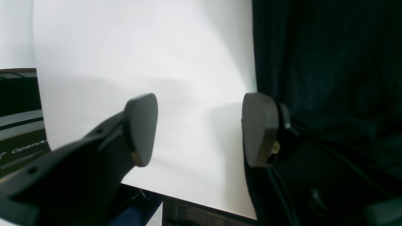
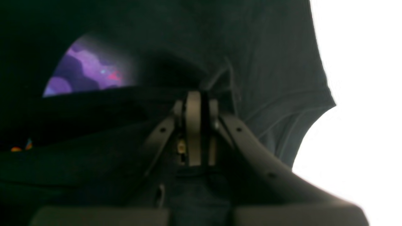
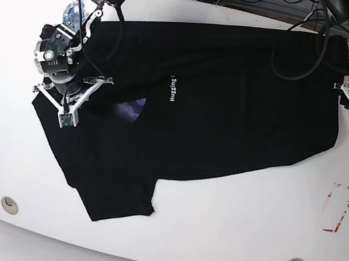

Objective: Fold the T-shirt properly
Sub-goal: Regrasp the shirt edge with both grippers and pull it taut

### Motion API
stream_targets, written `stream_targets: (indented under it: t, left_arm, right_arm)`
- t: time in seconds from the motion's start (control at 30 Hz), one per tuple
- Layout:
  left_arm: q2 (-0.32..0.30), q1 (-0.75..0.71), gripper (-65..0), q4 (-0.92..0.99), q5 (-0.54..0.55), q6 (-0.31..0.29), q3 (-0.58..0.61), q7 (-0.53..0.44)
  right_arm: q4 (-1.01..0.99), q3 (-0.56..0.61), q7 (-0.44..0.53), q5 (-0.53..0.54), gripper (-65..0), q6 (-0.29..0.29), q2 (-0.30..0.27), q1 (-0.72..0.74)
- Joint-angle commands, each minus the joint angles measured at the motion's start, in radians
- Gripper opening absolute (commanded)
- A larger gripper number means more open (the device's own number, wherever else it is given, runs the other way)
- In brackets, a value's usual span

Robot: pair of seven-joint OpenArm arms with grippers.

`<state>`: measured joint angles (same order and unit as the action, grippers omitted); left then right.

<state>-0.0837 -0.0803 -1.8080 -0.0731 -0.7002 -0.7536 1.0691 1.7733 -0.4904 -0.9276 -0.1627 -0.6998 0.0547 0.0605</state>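
A large black short-sleeved cloth T-shirt (image 3: 219, 104) lies spread across the far half of a white counter (image 3: 225, 226), one sleeve reaching toward the near left edge and its other end up by the far right corner. White lettering shows near the middle of the cloth, beside a sliver of purple print peeking from under a raised fold. At the shirt's left side the right gripper (image 2: 196, 103) is pinched tight on a bunch of black fabric, its pale fingers (image 2: 193, 125) pressed together with cloth between them and draped around them; the wrist view shows the purple print in the shadow under the lifted cloth and a hemmed sleeve edge against the bright counter. Near the counter's far right corner the left gripper (image 1: 199, 130) stands spread wide and holds nothing: bare white counter fills the gap between its dark grey fingers (image 1: 141, 128), and the shirt's black edge lies just beside the outer one, whether touching it cannot be told. A small red-outlined marking (image 3: 337, 209) sits on the counter close to the right edge, apart from the shirt.
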Motion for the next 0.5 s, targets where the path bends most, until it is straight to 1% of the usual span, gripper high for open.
stream_targets:
  t: [0.0, 0.07, 0.17, 0.27, 0.3, 0.37, 0.43, 0.47]
  left_arm:
    - [-0.015, 0.007, -27.1, -0.020, 0.005, 0.002, -0.001, -0.011]
    - [-0.014, 0.004, -27.1, -0.022, 0.005, 0.002, 0.010, -0.011]
    - [-0.012, 0.003, -27.1, -0.025, 0.005, 0.002, 0.047, -0.011]
    - [-0.011, -0.009, -27.1, -0.036, 0.006, 0.002, 0.069, -0.011]
    - [-0.008, -0.020, -27.1, -0.049, 0.006, 0.002, 0.079, -0.011]
    - [0.014, -0.031, -27.1, -0.071, 0.008, 0.002, 0.107, -0.011]
    - [0.037, -0.040, -27.1, -0.095, 0.008, 0.002, 0.130, -0.011]
    - [0.054, -0.054, -27.1, -0.114, 0.006, 0.002, 0.145, -0.011]
  right_arm:
    - [0.000, 0.000, 0.017, 0.005, -60.2, 0.002, -0.022, 0.031]
    - [0.003, 0.000, 0.017, 0.005, -52.5, 0.002, -0.026, 0.037]
    - [0.033, -0.004, 0.017, 0.004, -36.6, 0.002, -0.026, 0.039]
    - [0.073, -0.006, 0.017, 0.001, -25.5, 0.002, -0.026, 0.035]
    - [0.098, -0.006, 0.017, 0.001, -20.6, 0.002, -0.026, 0.029]
    - [0.127, -0.008, 0.017, 0.001, -16.3, 0.002, -0.026, 0.008]
    - [0.156, -0.008, 0.017, 0.001, -15.1, 0.002, -0.029, -0.014]
    - [0.179, -0.009, 0.017, 0.001, -15.1, 0.002, -0.040, -0.031]
